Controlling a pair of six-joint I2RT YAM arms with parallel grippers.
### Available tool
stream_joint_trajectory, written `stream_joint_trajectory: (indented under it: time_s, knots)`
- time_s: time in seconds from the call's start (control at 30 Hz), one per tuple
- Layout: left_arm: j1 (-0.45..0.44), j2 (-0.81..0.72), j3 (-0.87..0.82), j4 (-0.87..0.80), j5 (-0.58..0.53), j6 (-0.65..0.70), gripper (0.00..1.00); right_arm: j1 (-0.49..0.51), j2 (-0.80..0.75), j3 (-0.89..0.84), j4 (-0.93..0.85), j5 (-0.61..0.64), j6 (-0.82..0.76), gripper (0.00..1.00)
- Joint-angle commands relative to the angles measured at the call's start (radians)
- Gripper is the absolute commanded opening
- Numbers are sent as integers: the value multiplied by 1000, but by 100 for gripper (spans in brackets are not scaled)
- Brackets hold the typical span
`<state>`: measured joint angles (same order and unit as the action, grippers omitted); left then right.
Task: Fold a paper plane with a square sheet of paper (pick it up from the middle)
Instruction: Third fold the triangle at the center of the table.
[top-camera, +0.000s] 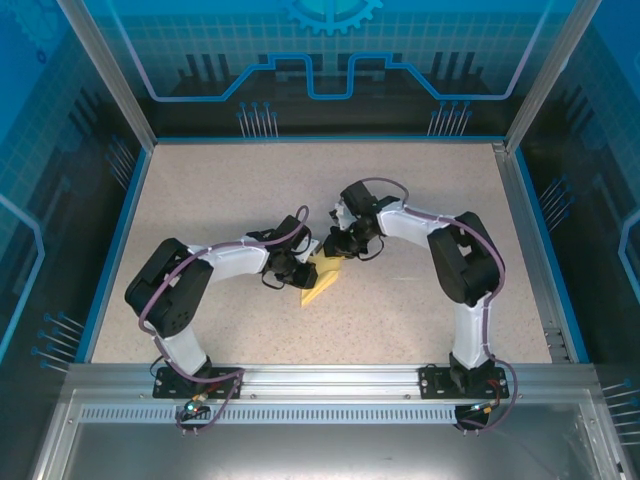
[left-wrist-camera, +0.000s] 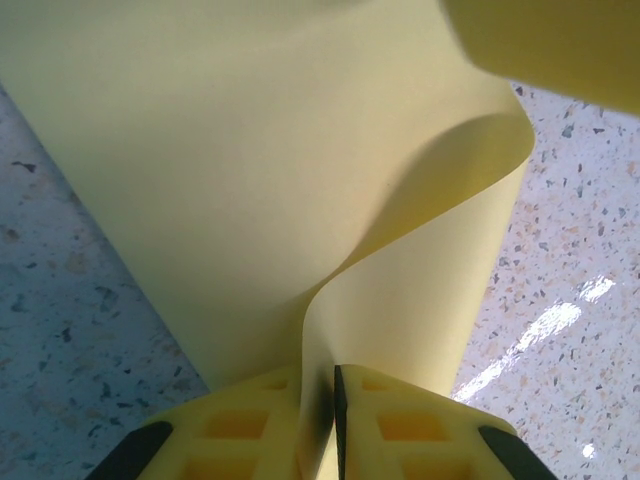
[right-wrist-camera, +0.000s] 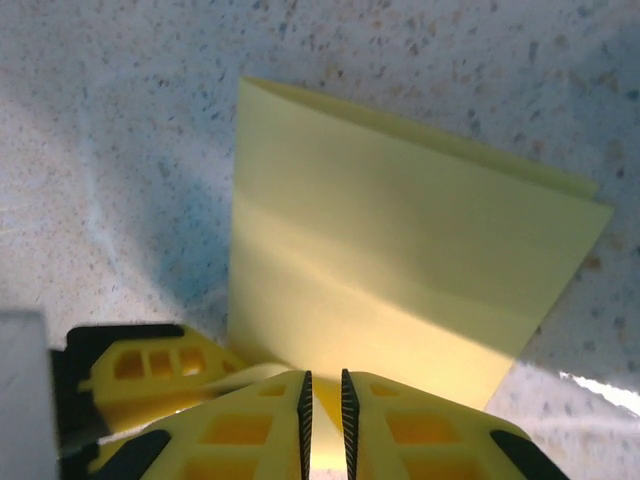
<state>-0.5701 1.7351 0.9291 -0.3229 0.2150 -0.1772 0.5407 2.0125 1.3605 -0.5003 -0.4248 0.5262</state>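
Left gripper (left-wrist-camera: 322, 425): jaws narrow, pinching the folded yellow sheet of paper (left-wrist-camera: 250, 180), which curls upward. Paper sits mid table (top-camera: 200, 200), between the 2 arms. Right gripper (right-wrist-camera: 323, 425): jaws narrow, just above the paper, not holding it.

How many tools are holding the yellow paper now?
1. The left tool pinches a curled edge of the paper; the right tool is just above it, pinching nothing. Both meet at the middle of the table.
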Motion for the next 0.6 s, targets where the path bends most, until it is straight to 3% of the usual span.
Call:
stream_joint_trajectory:
  time_s: [0.0, 0.57]
  knots:
    - [7, 6, 26, -5, 34, 24, 16, 1, 75, 79, -74, 21, -40, 17]
    - [8, 11, 57, -13, 39, 26, 17, 10, 158, 128, -165, 91, -137, 14]
